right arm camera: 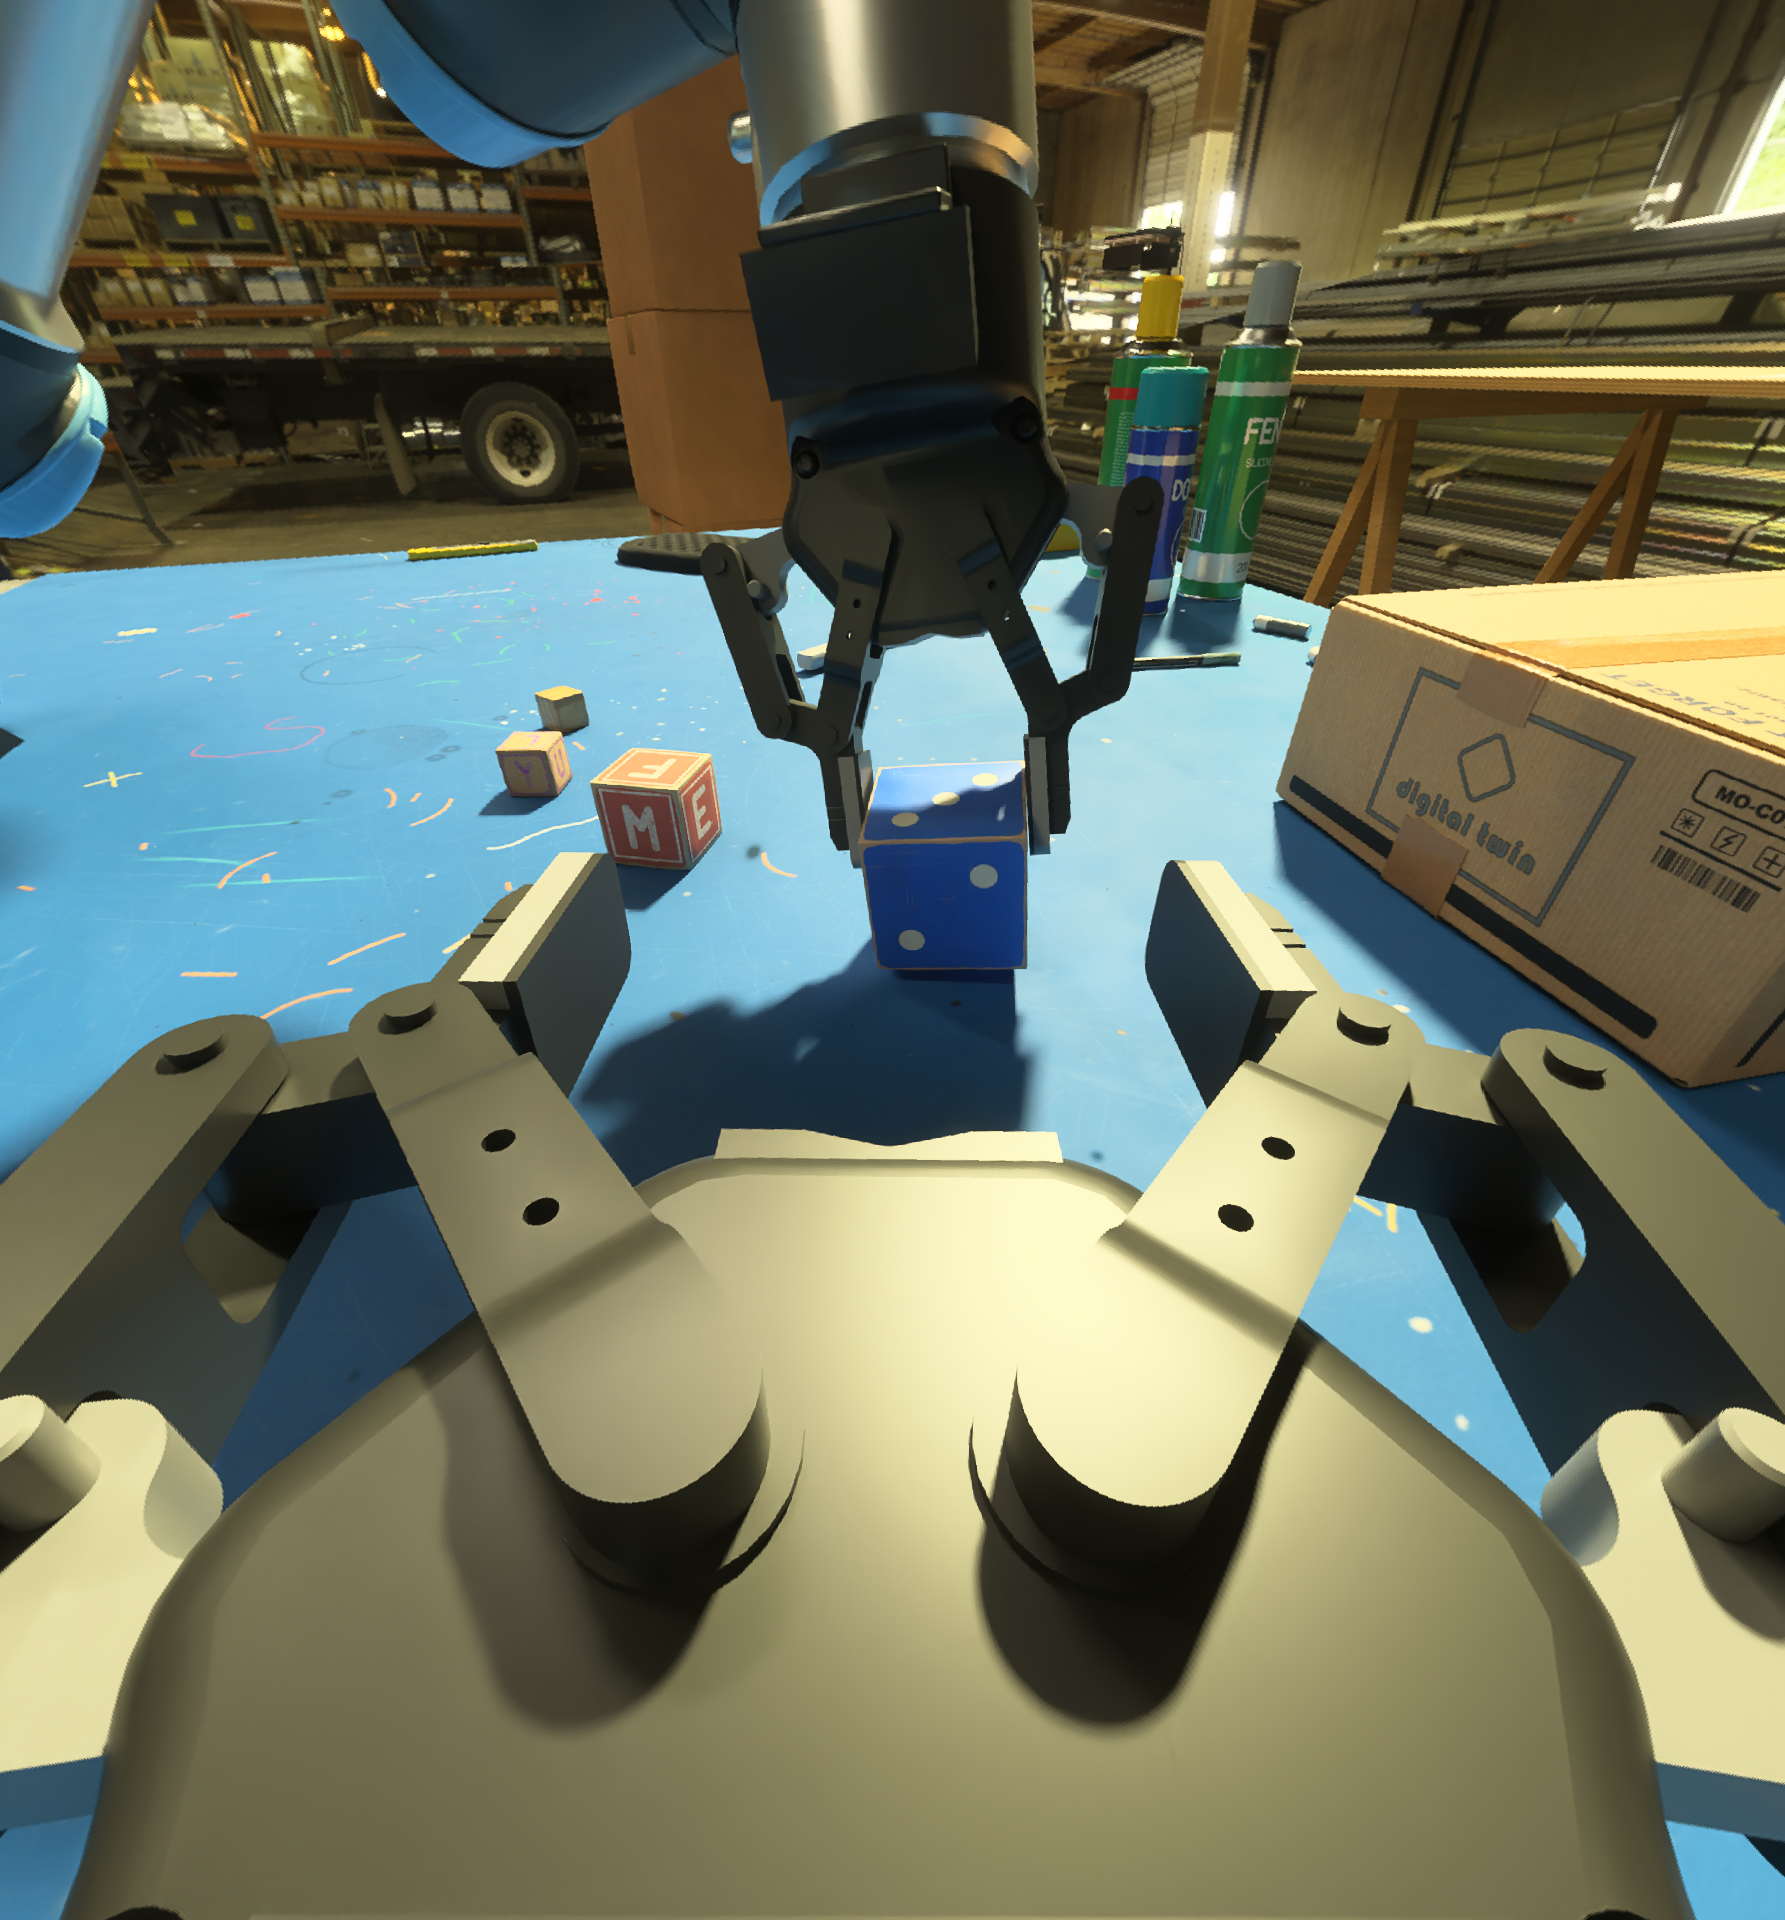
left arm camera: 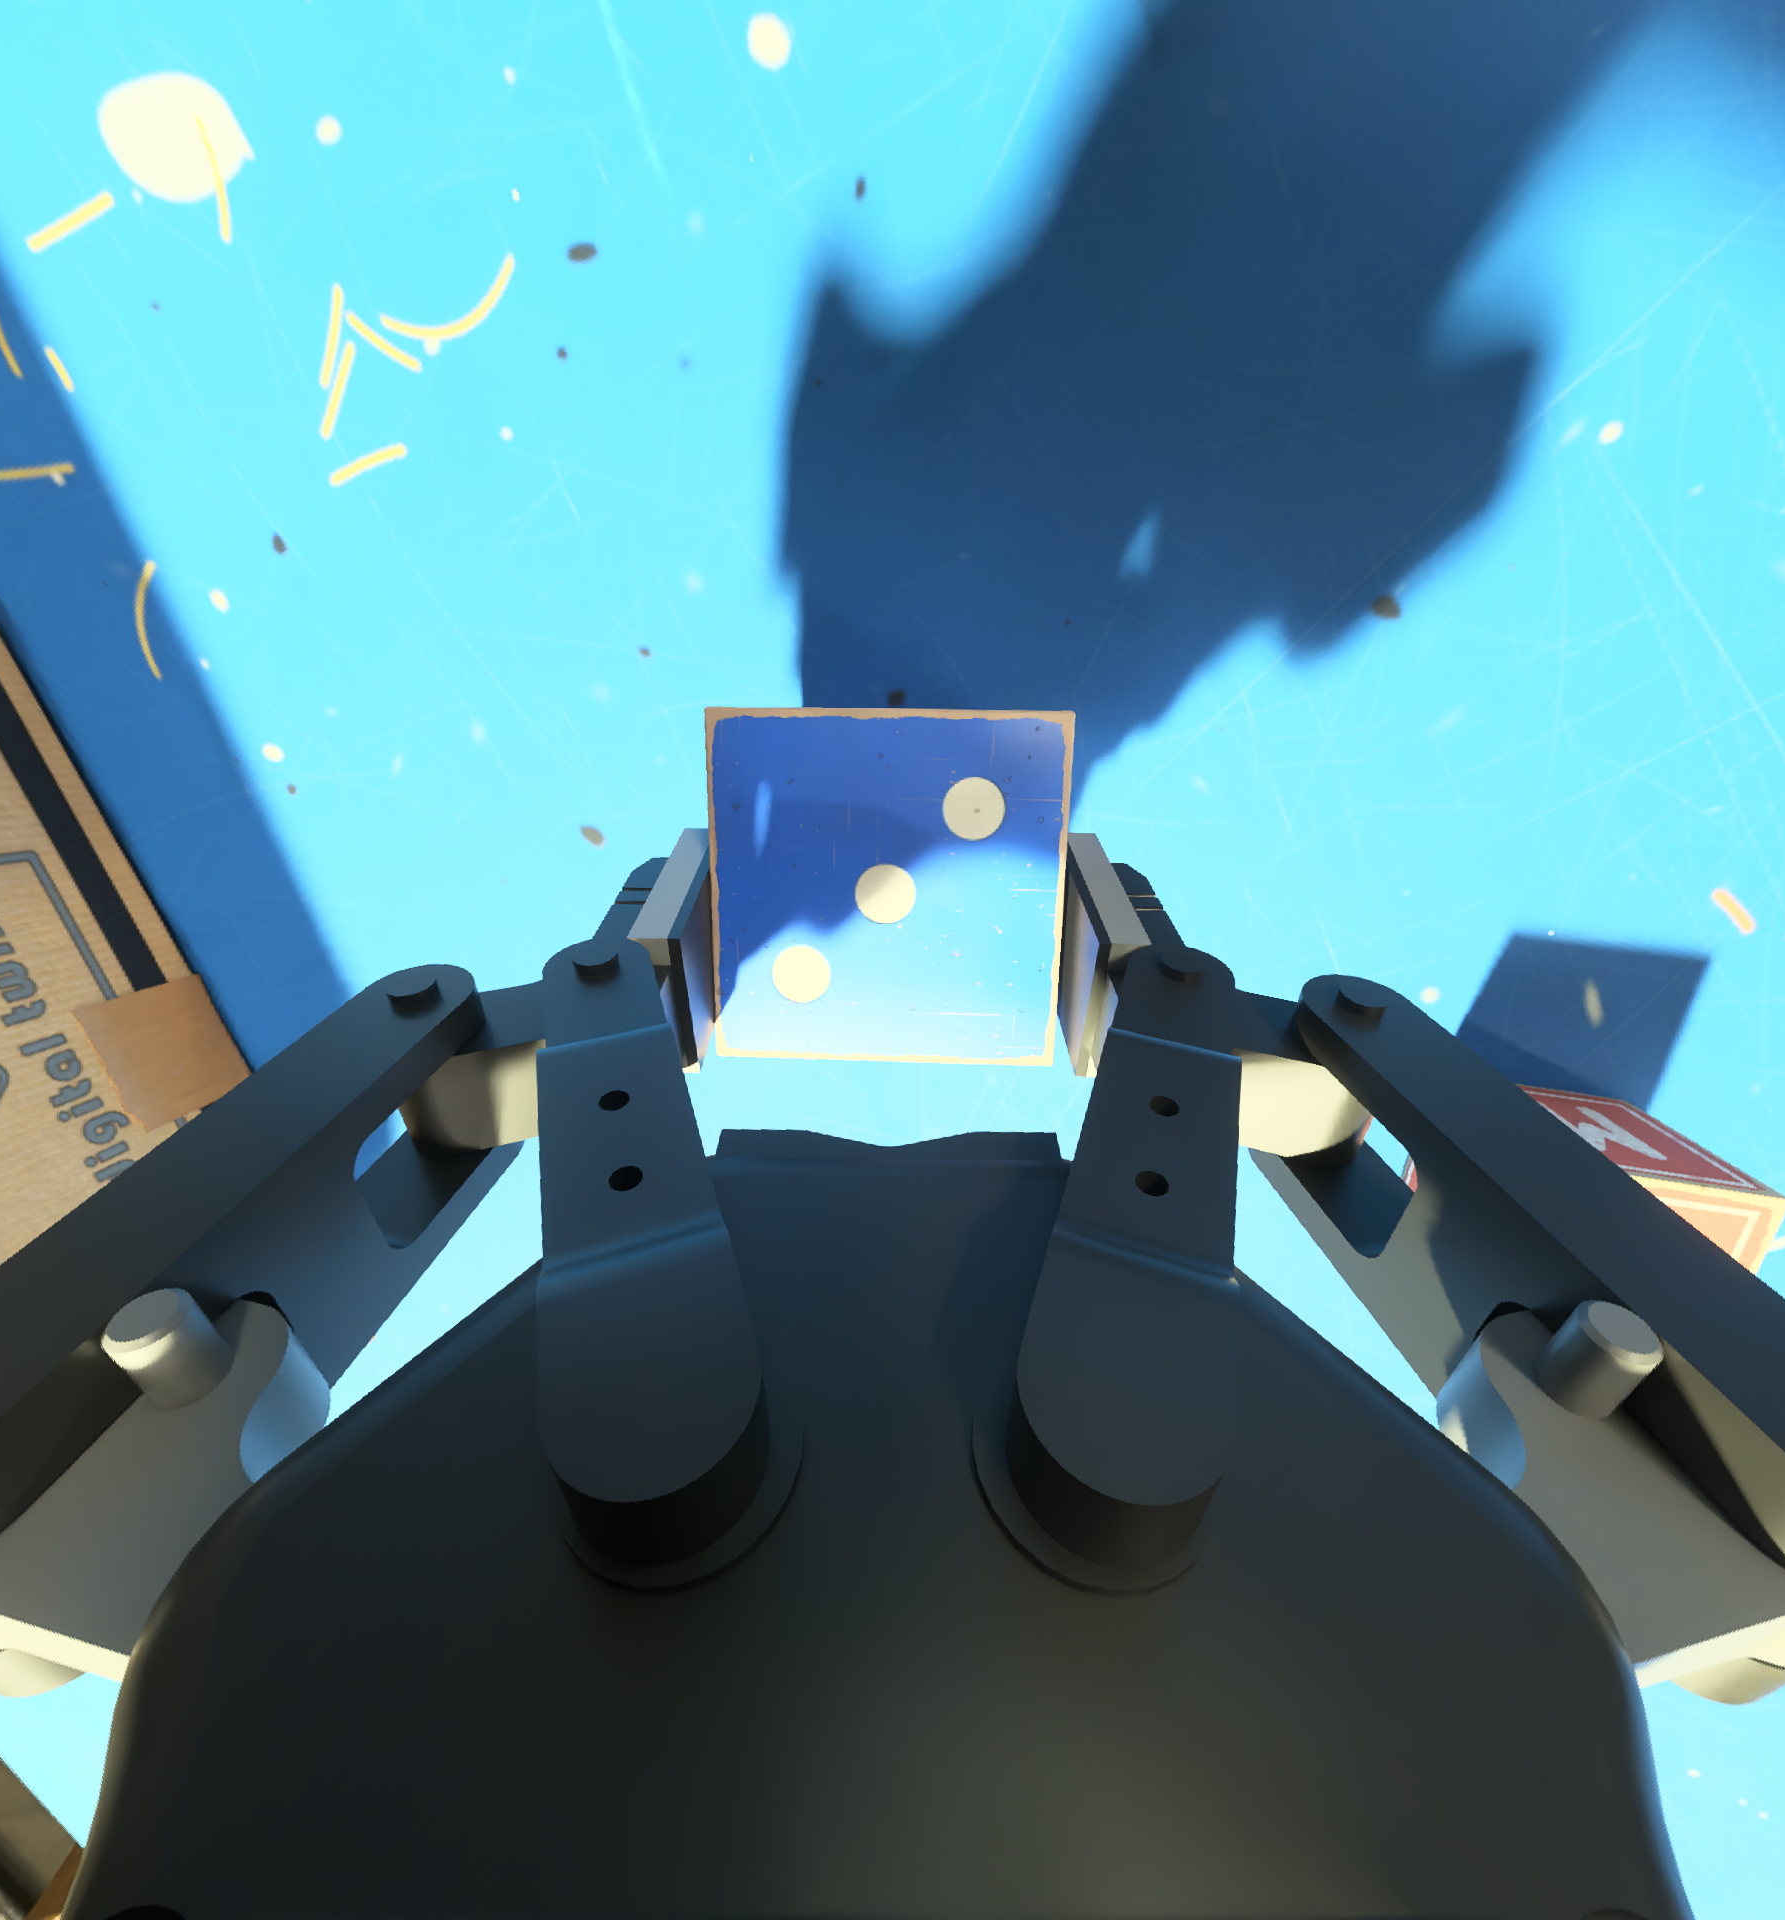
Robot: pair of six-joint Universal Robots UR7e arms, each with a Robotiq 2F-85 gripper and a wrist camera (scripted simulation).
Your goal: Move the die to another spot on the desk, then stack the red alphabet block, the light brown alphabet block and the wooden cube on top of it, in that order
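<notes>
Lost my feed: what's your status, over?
Left gripper pads on die, die on desk. Right gripper open, empty. Red alphabet block unstacked. Cardboard box close by.

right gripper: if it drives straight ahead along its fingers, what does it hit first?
Most likely the blue die, which sits dead ahead between the open right gripper fingers, on the desk. The left gripper flanks its top. Depth is hard to judge; the low angle could meet the desk first.

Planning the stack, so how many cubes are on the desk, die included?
4: die between the left claw fingers, red alphabet block beside it, light brown alphabet block farther, wooden cube farthest. Others may be hidden.
</notes>
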